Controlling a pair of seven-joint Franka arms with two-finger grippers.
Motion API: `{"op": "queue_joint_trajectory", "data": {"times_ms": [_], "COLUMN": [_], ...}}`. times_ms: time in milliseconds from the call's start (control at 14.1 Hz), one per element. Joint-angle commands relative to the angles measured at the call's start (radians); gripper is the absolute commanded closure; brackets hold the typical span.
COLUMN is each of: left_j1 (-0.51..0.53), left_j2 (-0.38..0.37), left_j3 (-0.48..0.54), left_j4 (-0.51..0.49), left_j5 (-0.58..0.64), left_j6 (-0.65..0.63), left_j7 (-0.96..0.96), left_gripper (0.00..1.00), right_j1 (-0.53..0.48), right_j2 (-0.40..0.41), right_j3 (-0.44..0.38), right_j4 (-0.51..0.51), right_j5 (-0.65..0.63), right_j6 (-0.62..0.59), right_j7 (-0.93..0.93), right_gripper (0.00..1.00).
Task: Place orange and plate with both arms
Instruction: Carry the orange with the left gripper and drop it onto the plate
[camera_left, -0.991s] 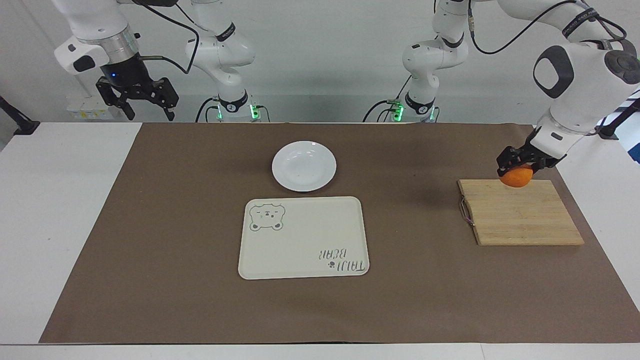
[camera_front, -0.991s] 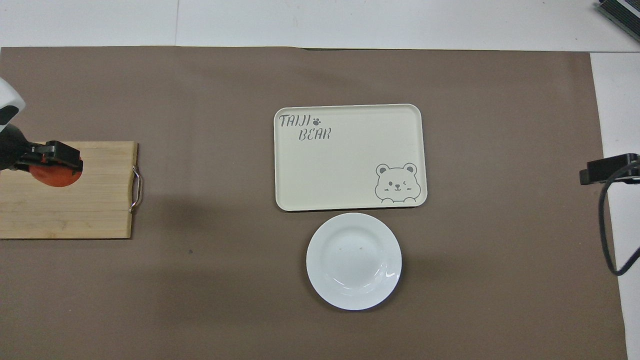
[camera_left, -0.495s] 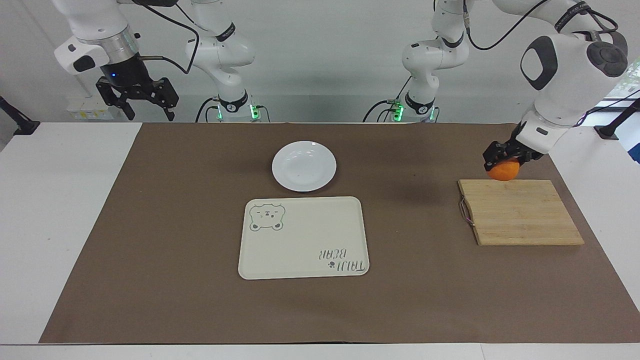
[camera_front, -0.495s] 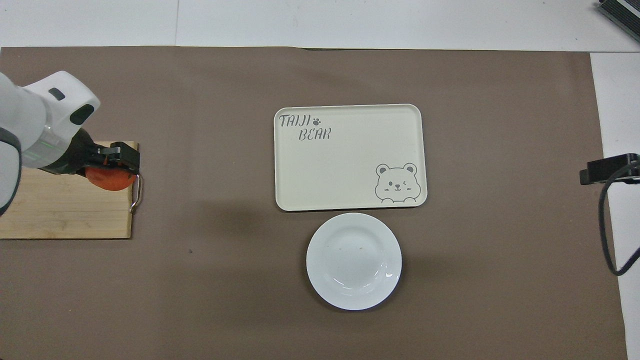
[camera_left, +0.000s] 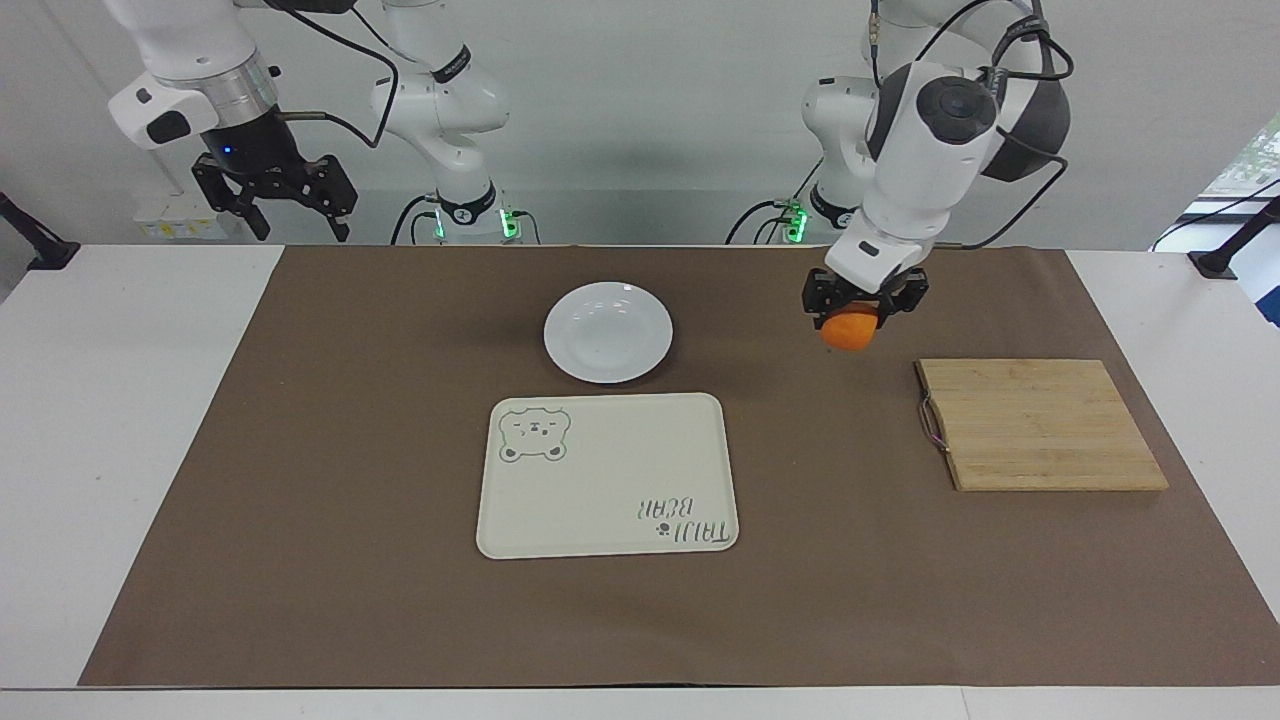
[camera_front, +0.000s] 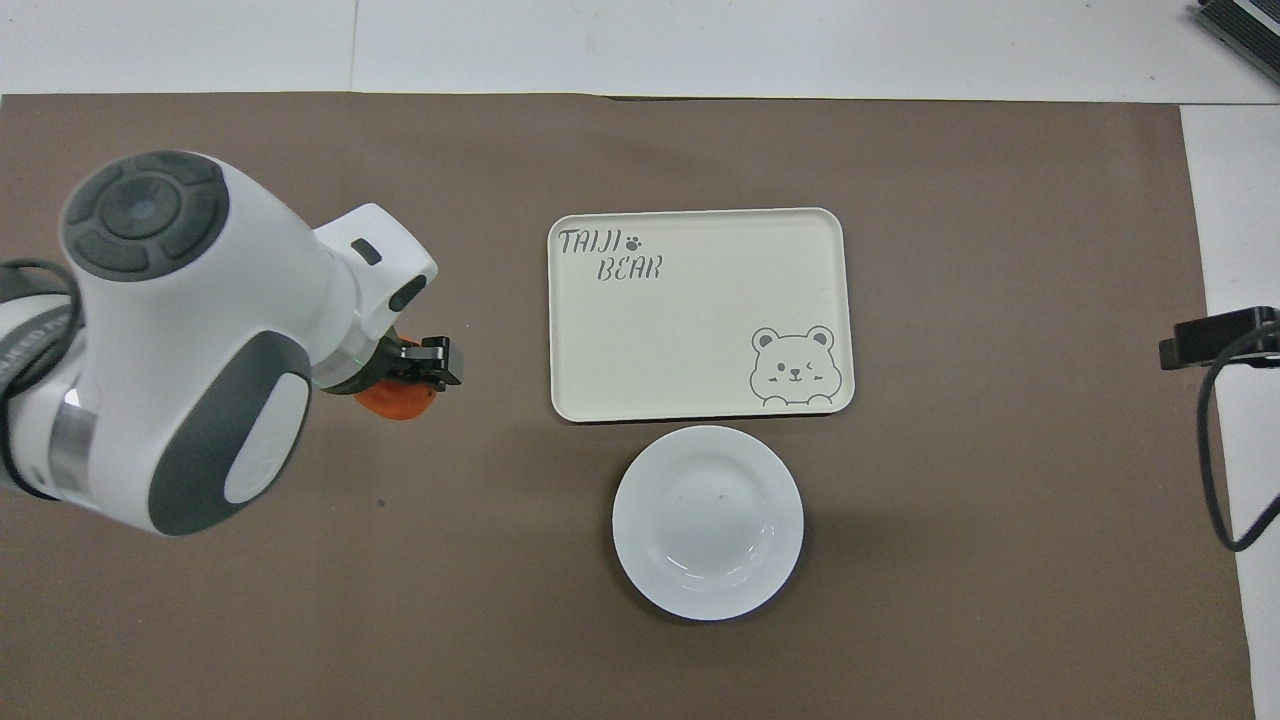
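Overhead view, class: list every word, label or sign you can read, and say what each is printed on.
"TAIJI" with a paw-print sign, on the cream tray.
"BEAR", just below it on the same tray.
Nothing else bears readable text; the plate is plain.

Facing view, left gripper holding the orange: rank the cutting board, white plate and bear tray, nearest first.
From the left gripper, shut on the orange:
1. Cutting board, at the left arm's end.
2. White plate, mid-table.
3. Bear tray, farther from the robots than the plate.
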Motion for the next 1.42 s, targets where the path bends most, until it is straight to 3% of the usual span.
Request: {"op": "queue_joint_trajectory", "data": {"times_ms": [0, 142, 283, 495, 637, 1062, 1345], "left_j1": [-0.108, -0.189, -0.268, -0.363, -0.432, -0.536, -0.596], "left_j2": [-0.021, -0.007, -0.004, 0.039, 0.077, 0.108, 0.168], "left_j3": [0.018, 0.018, 0.018, 0.018, 0.018, 0.018, 0.020], "left_j4": [-0.098, -0.162, -0.246, -0.273, -0.288, -0.294, -0.317], "left_j5": [-0.020, -0.023, -0.031, -0.032, -0.032, -0.032, -0.032], "left_j6": [0.108, 0.184, 0.345, 0.424, 0.542, 0.585, 0.714], "left_j7": [-0.135, -0.212, -0.348, -0.500, -0.641, -0.817, -0.941], "left_gripper": [1.00, 1.00, 1.00, 1.00, 1.00, 1.00, 0.98], "right_j1": [0.002, 0.002, 0.002, 0.002, 0.002, 0.002, 0.002], "right_j2": [-0.013, -0.013, -0.013, -0.013, -0.015, -0.015, -0.015], "right_j3": [0.000, 0.000, 0.000, 0.000, 0.000, 0.000, 0.001], "right_j4": [-0.015, -0.015, -0.015, -0.015, -0.015, -0.015, -0.015], "right_j5": [-0.008, -0.008, -0.008, -0.008, -0.008, -0.008, -0.008], "right_j6": [-0.001, -0.001, -0.001, -0.001, -0.001, -0.006, -0.006], "right_j7": [-0.019, -0.020, -0.019, -0.019, -0.019, -0.020, -0.020], "right_gripper": [0.00, 0.00, 0.00, 0.00, 0.00, 0.00, 0.00]}}
